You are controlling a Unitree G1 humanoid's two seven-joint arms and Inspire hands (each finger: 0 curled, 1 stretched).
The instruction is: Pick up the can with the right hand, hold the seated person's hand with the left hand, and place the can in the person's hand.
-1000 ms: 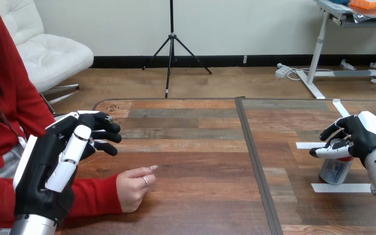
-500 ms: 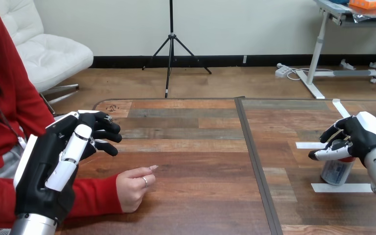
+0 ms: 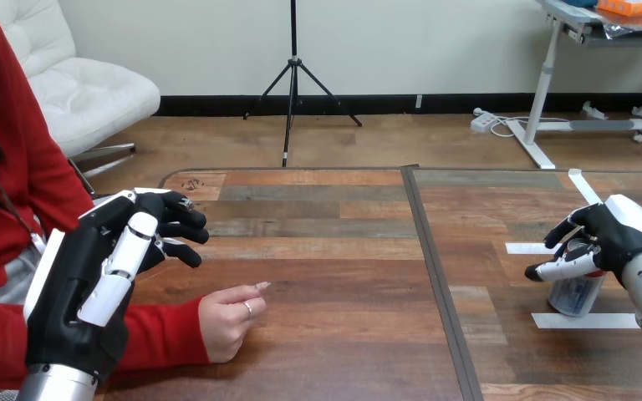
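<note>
At the far left the robot's left hand (image 3: pixel 92 280) is raised above the table (image 3: pixel 343 251), its back and white shells turned to the camera. Its fingers (image 3: pixel 180 224) are loosely bent and slightly spread, pointing right, and they hold nothing. Below it lies the person's forearm in a red sleeve (image 3: pixel 155 334), clear of the robot's fingers.

Just right of that, the person's hand (image 3: pixel 227 322) rests on the table near the front edge. It is loosely closed, with one finger stretched out to the right, and nothing lies in it.

A dark seam (image 3: pixel 436 276) runs front to back across the middle of the table.

At the far right the can (image 3: pixel 575 292) stands upright on the table between two white tape strips (image 3: pixel 583 320), one just behind it and one just in front, well apart from the person's hand. The right hand (image 3: pixel 623 234) sits over the can's top. Its thumb lies across the front of the can near the rim, while its other fingers curl behind the top, so that the can's upper part is closed between them. The can's base is on the wood.
</note>
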